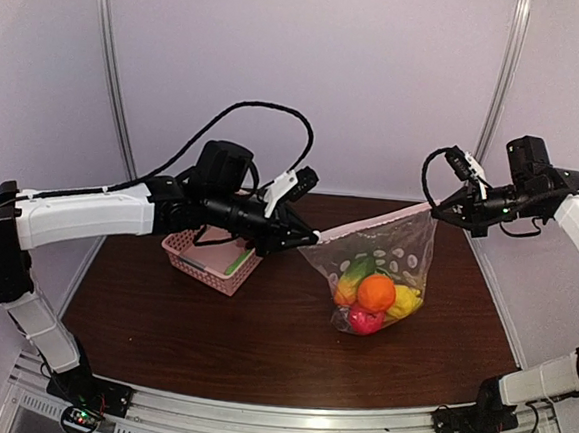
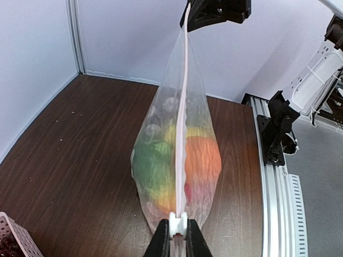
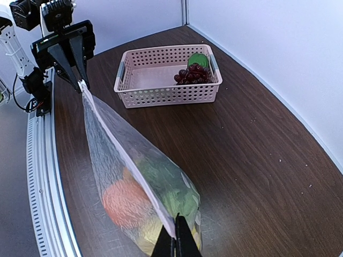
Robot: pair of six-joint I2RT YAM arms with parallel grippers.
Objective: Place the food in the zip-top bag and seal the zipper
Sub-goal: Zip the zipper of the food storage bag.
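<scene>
Evidently taut: bag (image 1: 391,260) strung between both grippers

Zipper (image 1: 374,223) ran left to right across the table (image 1: 259,345). Its long axis was near level and rose slightly toward the right. It sat uppermost, and the bag hung below it, mouth edge up. In both wrist views the zipper showed as one pale strip, its two sides together along the visible length.

Left gripper (image 2: 178,235) was nearly closed, pinching the zipper's left end, with a white tab (image 2: 178,224) between its fingers. Right gripper (image 3: 177,241) was fully closed on the zipper's right end. The bag therefore lay between the two grippers, right of the left one and left of the right one.

Food (image 1: 374,293) sat bunched in the bag's bottom, with orange, green, yellow and red pieces visible. Whether the bag's bottom touched the table could not be told.

Basket (image 3: 166,75) stood on the table beneath the left arm, apart from the bag. Grapes (image 3: 190,75) and a green piece (image 3: 198,58) lay in its far corner.
</scene>
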